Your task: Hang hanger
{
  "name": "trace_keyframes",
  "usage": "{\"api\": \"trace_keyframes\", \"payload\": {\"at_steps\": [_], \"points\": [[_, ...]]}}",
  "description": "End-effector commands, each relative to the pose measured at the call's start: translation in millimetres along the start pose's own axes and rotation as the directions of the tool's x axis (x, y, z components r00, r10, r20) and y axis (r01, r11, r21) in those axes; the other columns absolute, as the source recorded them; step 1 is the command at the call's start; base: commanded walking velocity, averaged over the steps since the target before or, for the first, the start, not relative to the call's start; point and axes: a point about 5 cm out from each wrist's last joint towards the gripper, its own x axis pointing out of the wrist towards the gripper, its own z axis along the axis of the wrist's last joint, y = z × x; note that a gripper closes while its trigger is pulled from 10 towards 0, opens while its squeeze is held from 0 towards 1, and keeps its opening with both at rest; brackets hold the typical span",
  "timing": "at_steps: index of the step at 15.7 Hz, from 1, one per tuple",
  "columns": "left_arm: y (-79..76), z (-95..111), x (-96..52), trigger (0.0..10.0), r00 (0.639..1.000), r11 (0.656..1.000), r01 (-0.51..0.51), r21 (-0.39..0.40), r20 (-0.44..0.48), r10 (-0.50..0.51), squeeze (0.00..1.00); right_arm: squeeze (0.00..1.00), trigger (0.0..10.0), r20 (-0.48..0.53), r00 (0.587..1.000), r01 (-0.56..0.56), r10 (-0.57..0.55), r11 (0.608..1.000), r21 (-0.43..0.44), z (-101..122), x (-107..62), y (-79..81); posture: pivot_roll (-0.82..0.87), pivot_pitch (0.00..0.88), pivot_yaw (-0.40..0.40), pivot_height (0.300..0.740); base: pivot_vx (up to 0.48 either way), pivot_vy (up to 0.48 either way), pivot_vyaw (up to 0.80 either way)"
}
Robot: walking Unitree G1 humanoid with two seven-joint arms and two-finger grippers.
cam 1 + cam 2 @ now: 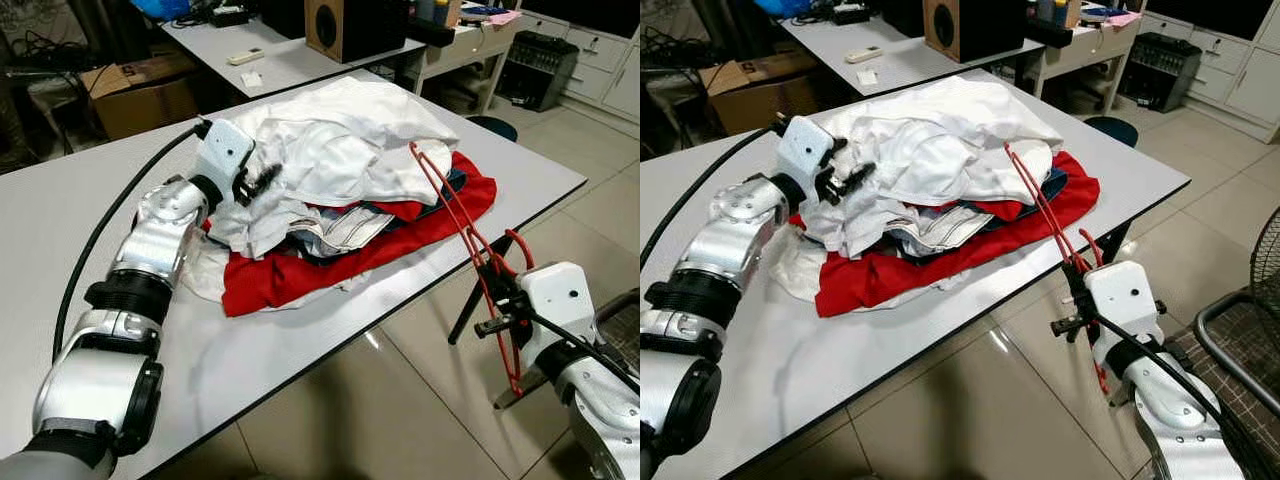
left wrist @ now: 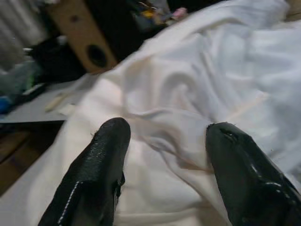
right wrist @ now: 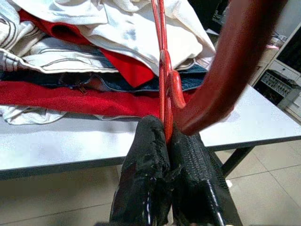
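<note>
The left gripper (image 1: 262, 180) rests spread apart on the rumpled white cotton garment (image 1: 340, 150) topping the clothes heap on the grey table (image 1: 300, 340). Off the table's right edge, the right gripper (image 3: 165, 136) clamps the thin red wire hanger (image 1: 470, 240), whose long axis slants up toward the heap. No rail is visible, so hanging probably means turning away across the tiled floor (image 1: 400, 420).

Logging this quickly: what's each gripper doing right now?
Left gripper: open, over the white garment.
Right gripper: shut on the red hanger.
</note>
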Motion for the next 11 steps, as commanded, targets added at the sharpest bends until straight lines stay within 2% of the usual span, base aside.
{"api": "trace_keyframes", "payload": {"at_steps": [1, 4, 8, 11], "points": [[-3.9, 0, -0.4, 10.0, 1.000, 1.000, -0.016, -0.015, -0.004, 0.016, 0.00, 0.00, 10.0, 0.009, 1.000, 0.004, -0.004, 1.000, -0.005, 1, 1.1, 0.3, -0.19, 0.000, 0.075, 0.740, 0.000, 0.000, 0.00], [-17.0, 2, -3.5, 10.0, 0.998, 0.994, 0.060, -0.086, 0.040, -0.057, 0.00, 0.00, 10.0, 0.009, 1.000, 0.010, -0.010, 1.000, -0.008, 0, -0.6, -0.8, -0.20, 0.000, 0.078, 0.740, 0.000, 0.000, 0.00], [-30.5, -1, -5.3, 10.0, 0.994, 0.992, 0.108, -0.073, 0.016, -0.107, 0.00, 0.00, 10.0, 0.011, 1.000, 0.009, -0.009, 1.000, -0.013, 0, -1.2, -1.3, -0.20, 0.000, 0.076, 0.740, 0.000, 0.000, 0.00], [-32.2, -4, -2.3, 10.0, 0.997, 0.996, 0.074, -0.043, -0.018, -0.074, 0.00, 0.00, 10.0, 0.012, 1.000, 0.005, -0.005, 1.000, -0.015, 1, -0.3, -1.5, -0.20, 0.000, 0.073, 0.740, 0.000, 0.000, 0.00]]}}
